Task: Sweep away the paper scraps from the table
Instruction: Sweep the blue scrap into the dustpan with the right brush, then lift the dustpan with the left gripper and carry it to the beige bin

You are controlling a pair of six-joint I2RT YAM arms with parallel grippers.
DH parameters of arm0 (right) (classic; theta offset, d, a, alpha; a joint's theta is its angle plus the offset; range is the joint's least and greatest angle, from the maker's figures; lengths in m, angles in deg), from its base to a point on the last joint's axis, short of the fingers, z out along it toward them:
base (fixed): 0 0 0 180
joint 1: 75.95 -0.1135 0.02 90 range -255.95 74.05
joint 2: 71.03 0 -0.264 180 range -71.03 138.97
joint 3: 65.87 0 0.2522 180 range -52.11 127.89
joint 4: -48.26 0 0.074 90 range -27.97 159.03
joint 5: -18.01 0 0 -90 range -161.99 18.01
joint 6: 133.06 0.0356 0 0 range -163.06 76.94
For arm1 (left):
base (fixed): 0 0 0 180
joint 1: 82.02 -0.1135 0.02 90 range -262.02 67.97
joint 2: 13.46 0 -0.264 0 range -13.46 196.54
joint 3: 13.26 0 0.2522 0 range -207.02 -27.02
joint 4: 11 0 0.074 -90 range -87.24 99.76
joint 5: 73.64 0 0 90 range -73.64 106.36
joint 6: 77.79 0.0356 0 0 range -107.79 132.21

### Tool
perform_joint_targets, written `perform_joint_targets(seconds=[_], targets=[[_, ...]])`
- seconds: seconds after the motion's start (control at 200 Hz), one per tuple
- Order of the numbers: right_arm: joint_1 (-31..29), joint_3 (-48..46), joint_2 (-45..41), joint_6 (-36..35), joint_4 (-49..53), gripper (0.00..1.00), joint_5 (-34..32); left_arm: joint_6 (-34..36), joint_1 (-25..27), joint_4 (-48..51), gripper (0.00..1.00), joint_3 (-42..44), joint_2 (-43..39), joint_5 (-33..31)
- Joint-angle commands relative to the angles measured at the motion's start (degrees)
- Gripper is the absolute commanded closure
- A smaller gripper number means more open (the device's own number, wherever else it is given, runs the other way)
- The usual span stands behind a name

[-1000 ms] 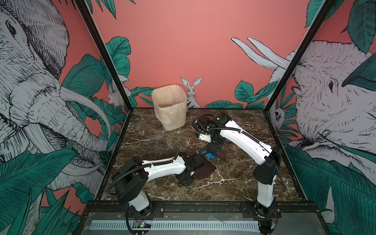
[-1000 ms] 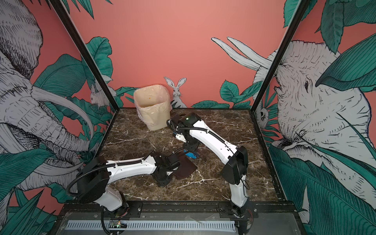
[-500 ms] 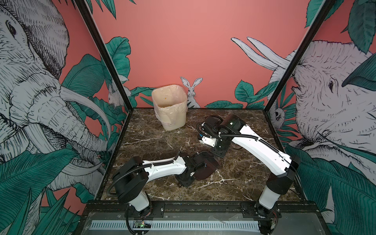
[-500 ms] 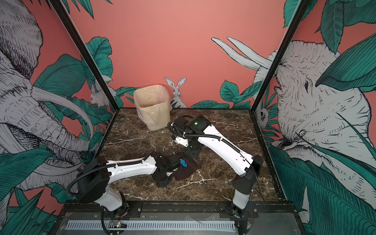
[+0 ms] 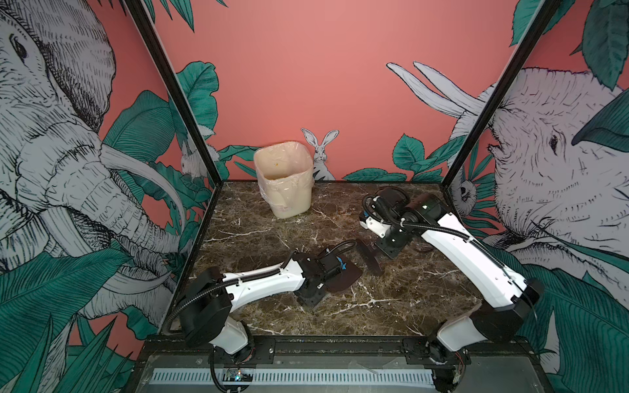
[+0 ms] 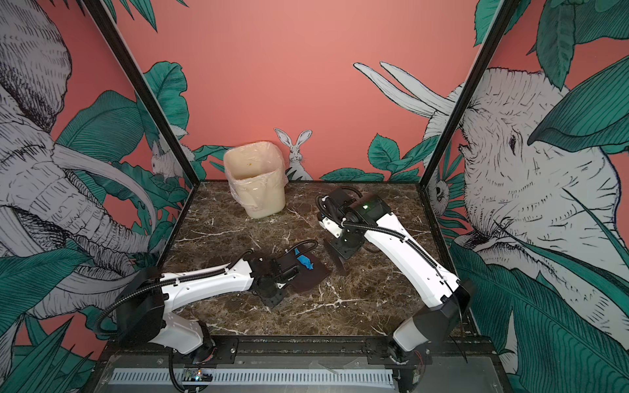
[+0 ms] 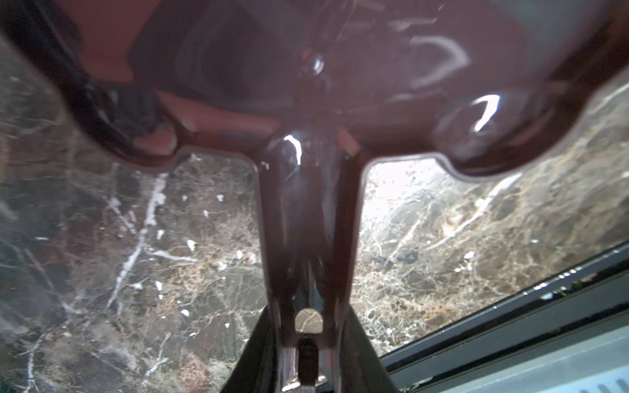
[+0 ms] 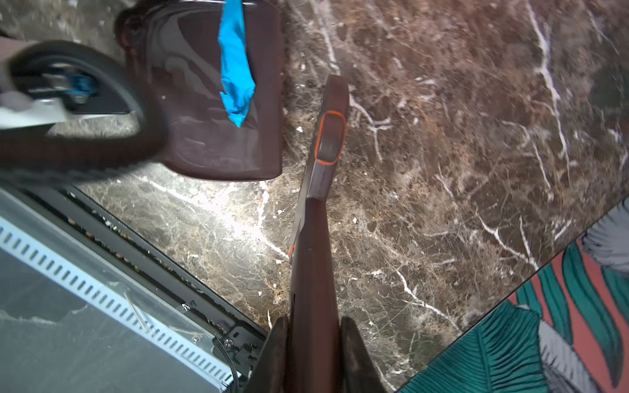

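One bright blue paper scrap [image 5: 341, 262] [image 6: 305, 261] [image 8: 236, 68] lies on a dark brown dustpan [image 5: 345, 279] [image 6: 311, 275] [image 8: 218, 112] held just above the marble table [image 5: 408, 292]. My left gripper [image 5: 323, 270] [image 7: 308, 357] is shut on the dustpan's handle [image 7: 306, 221]. My right gripper [image 5: 388, 250] [image 8: 315, 350] is shut on the handle of a dark brown brush [image 5: 369, 255] [image 6: 337, 255] [image 8: 328, 143] with orange trim. The brush head hangs above the table just right of the pan's open edge, a small gap away.
A cream plastic-lined bin [image 5: 286, 190] [image 6: 255, 190] stands at the back of the table, left of centre. Black frame posts rise at the back corners, and a black rail [image 5: 323, 343] runs along the front edge.
The right arm drew back to the right, taking the brush off the pan's edge. The blue scrap went from the pan's lip to further in. The left arm rose a little.
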State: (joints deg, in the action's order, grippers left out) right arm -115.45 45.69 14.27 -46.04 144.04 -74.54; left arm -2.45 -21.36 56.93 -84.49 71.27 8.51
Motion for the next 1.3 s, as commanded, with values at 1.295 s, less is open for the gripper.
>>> perform_joint_targets(seconds=[1.295], targets=[[10.2,-17.8,-14.3,4.2,-15.3,1.00,17.3,2.2,-19.4,30.6,1.00,-19.6,-23.6,-10.9]])
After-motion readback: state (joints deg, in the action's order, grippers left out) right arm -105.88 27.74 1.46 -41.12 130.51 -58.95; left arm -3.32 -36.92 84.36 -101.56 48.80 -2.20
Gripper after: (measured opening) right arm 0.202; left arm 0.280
